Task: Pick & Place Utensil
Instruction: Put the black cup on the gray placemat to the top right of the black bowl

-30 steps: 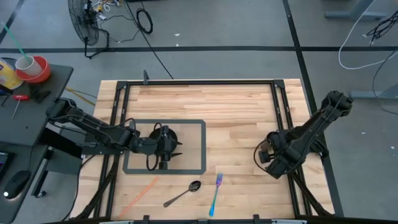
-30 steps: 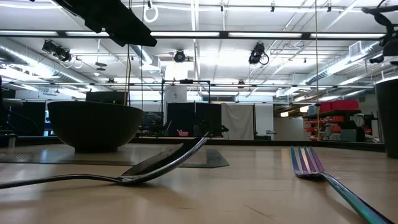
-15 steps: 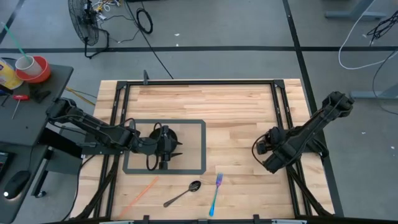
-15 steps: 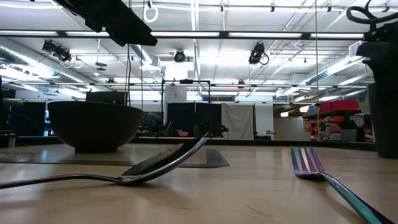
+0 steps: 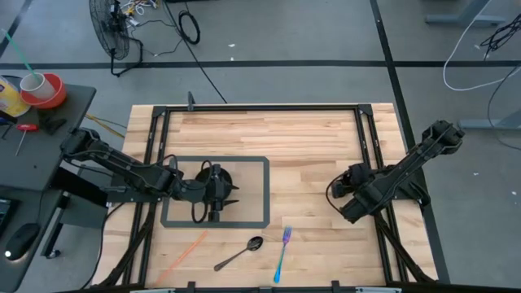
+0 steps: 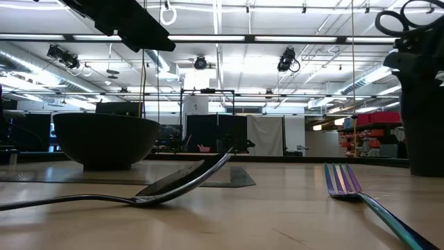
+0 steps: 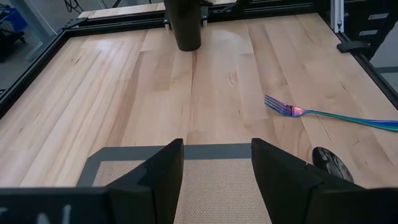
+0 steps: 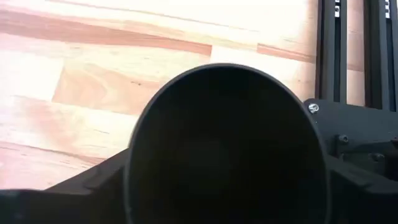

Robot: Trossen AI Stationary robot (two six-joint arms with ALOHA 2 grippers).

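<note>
A wooden surface (image 5: 309, 155) seen from above. Nearest the front edge lie three utensils: a rainbow-coloured fork (image 5: 282, 253), a metal spoon (image 5: 238, 254) just to its left, and an orange stick-like utensil (image 5: 182, 252) farther left again. None is being touched. Beyond the spoon sits a grey mat (image 5: 260, 192) with a dark border, and on it a dark bowl (image 6: 105, 141). The left gripper (image 5: 221, 191) hovers over that mat, its fingers (image 7: 280, 177) spread apart and holding nothing. To the fork's right and farther back, the right gripper (image 5: 340, 192) is closing around a dark cup (image 8: 225, 146) standing upright on the wood.
</note>
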